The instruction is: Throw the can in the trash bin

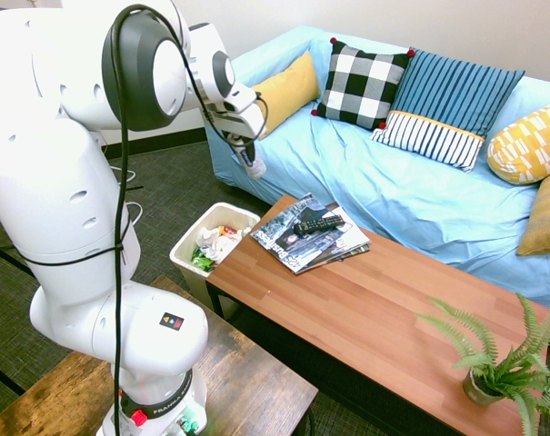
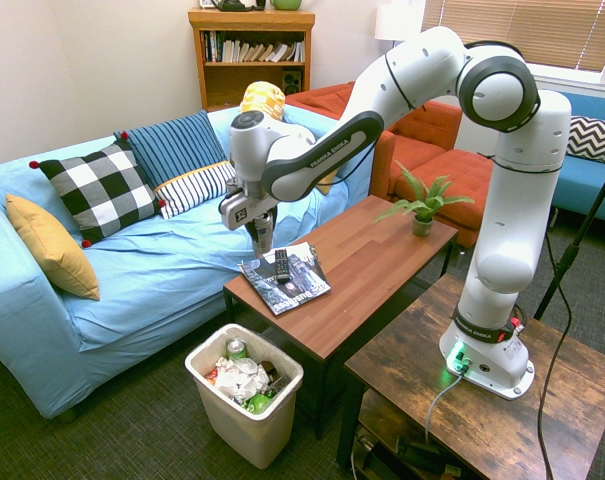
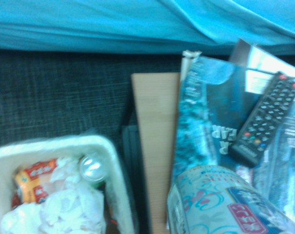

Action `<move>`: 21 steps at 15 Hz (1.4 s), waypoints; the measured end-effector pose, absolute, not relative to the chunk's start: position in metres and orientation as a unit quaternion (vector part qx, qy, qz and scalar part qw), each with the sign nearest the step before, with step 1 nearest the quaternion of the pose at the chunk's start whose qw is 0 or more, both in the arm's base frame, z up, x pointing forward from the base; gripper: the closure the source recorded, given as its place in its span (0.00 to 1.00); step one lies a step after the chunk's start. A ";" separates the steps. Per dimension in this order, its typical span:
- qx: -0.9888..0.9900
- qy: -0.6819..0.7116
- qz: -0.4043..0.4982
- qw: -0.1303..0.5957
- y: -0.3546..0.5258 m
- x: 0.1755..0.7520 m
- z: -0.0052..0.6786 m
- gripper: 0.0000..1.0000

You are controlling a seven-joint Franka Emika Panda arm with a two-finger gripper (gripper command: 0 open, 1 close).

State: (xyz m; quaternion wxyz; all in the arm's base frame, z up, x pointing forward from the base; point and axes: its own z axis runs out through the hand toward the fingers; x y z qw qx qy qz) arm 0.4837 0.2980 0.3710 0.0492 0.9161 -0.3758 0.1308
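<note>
**Can Held Over Table's End, Bin Waiting Below**

At the bottom centre-left of the second exterior view, the cream-white trash bin (image 2: pixel 244 435) stands on dark carpet against the near end of the wooden coffee table (image 2: pixel 372 265). It holds crumpled white paper, green and orange litter, and a shiny round top (image 2: pixel 237 348) at its far left corner.

Just above it in the picture, a stack of magazines (image 2: pixel 300 280) lies on the table's end with a black remote (image 2: pixel 281 264) resting on top. The gripper (image 2: pixel 263 240) hangs over that stack, pointing steeply downward, its fingers pinching the can (image 3: pixel 220 204). The can is clear of the table and not yet over the bin. In the wrist view it rises from the bottom edge at right, pale with light-blue print and a red label patch, in front of the magazines, the remote and the bin's rim.

Further along the table, toward the centre right, a small potted fern (image 2: pixel 422 210) stands alone.

Behind the table, a sofa draped in light blue (image 2: pixel 152 270) fills the left half of the picture, carrying a mustard cushion (image 2: pixel 50 245), a black-and-white checked cushion (image 2: pixel 97 190) and a blue striped cushion (image 2: pixel 172 150). A wooden bookshelf (image 2: pixel 247 55) stands against the far wall at top centre.
</note>
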 end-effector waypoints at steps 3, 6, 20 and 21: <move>0.934 -0.328 0.125 0.061 0.355 0.470 0.331 1.00; 0.943 -0.302 0.119 0.074 0.379 0.474 0.295 1.00; 0.947 -0.284 0.087 0.121 0.430 0.465 0.181 0.00; 0.946 -0.287 0.082 0.124 0.429 0.466 0.177 0.00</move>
